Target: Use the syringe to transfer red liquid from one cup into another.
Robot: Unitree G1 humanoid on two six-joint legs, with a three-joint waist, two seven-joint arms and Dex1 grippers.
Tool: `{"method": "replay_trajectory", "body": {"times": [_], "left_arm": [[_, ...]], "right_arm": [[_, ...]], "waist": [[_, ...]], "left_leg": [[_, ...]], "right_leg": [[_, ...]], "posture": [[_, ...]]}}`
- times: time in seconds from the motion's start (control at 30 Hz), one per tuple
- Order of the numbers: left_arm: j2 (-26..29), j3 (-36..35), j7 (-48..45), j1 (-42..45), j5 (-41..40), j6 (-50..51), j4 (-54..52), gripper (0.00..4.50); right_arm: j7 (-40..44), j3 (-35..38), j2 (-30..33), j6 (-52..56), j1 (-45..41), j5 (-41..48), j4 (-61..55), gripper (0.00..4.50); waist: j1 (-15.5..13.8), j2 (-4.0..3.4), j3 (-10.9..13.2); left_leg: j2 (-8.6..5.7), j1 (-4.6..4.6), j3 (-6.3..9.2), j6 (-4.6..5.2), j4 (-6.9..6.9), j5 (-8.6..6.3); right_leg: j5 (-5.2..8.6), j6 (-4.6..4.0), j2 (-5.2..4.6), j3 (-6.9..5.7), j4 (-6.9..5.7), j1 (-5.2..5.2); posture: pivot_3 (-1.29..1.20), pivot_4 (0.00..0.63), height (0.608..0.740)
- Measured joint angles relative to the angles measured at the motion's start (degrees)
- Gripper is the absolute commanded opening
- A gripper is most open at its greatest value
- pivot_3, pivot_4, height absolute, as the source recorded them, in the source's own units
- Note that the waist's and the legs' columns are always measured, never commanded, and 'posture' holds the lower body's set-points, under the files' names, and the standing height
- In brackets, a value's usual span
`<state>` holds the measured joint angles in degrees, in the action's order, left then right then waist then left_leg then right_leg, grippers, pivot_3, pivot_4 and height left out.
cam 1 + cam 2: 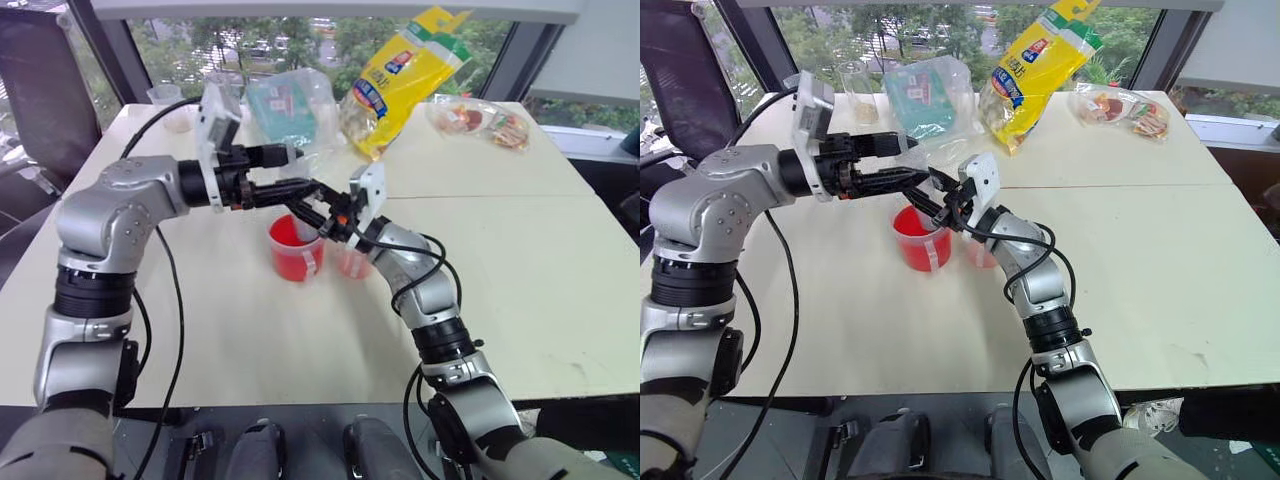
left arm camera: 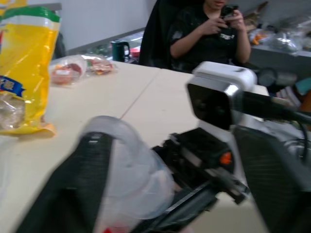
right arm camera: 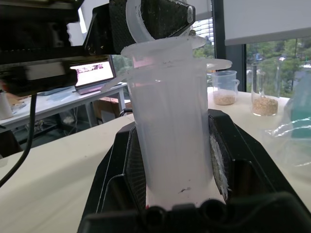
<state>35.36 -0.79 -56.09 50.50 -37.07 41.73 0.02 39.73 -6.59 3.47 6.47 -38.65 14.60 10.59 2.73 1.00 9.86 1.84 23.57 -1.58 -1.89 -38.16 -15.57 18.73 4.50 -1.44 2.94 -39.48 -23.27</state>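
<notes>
The right gripper [image 3: 175,160] is clamped on the syringe [image 3: 170,121], its two black fingers pressed against either side of the clear, round plastic barrel, which stands upright between them above the cups. The left gripper [image 1: 300,190] reaches in level from the robot's left, and its fingers [image 3: 155,17] are at the ring-shaped top of the plunger; whether they are closed on it I cannot tell, since they look partly spread around it. Two task cups stand on the pale table [image 1: 520,260], side by side under the grippers: the large cup [image 1: 295,248], clear plastic and vivid with red liquid [image 1: 288,235], with one white tape strip on its wall, and the small cup [image 1: 352,262], shorter and pale pink low down, largely hidden by the right arm. In the right wrist view two clear beakers [image 3: 225,87] with beige grainy contents stand farther back. At the far edge of the table lie one tall yellow bag [image 1: 395,80] of glossy crinkled plastic, one teal packet in a clear wrapper [image 1: 285,105], and one clear pack of food [image 1: 480,120]. In the left wrist view one person [image 2: 209,34] in dark clothes sits beyond the table.
</notes>
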Motion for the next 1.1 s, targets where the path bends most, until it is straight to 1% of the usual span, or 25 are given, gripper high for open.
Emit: {"method": "replay_trajectory", "body": {"times": [0.13,0.17,1.1], "left_arm": [[-0.36,-0.46,0.35,0.05,0.85,-0.12,1.32,0.32],[-0.5,-0.44,0.07,0.14,0.86,-0.11,1.48,0.07],[-0.71,-0.36,-0.53,3.3,2.12,0.26,2.77,0.07]], "right_arm": [[0.63,-0.39,0.09,0.07,0.3,-0.21,-0.01,1.39],[0.7,-0.41,0.13,0.31,0.3,-0.23,-0.03,1.39],[1.12,0.4,0.18,2.73,0.68,0.53,-1.59,1.39]], "waist": [[-0.14,0.0,0.0],[-0.18,0.0,0.0],[-0.17,0.0,0.0]], "left_leg": [[-0.01,0.0,0.0,0.0,-0.01,0.0],[-0.02,0.0,0.0,0.0,-0.01,0.0],[-0.02,0.0,0.0,0.0,-0.01,0.0]], "right_leg": [[0.0,0.0,-0.02,0.0,0.01,0.01],[0.0,0.0,-0.03,0.0,0.01,0.01],[0.0,0.0,-0.03,0.0,0.0,0.03]], "posture": [[0.0,0.15,0.74],[0.0,0.15,0.74],[0.0,0.15,0.74]]}}
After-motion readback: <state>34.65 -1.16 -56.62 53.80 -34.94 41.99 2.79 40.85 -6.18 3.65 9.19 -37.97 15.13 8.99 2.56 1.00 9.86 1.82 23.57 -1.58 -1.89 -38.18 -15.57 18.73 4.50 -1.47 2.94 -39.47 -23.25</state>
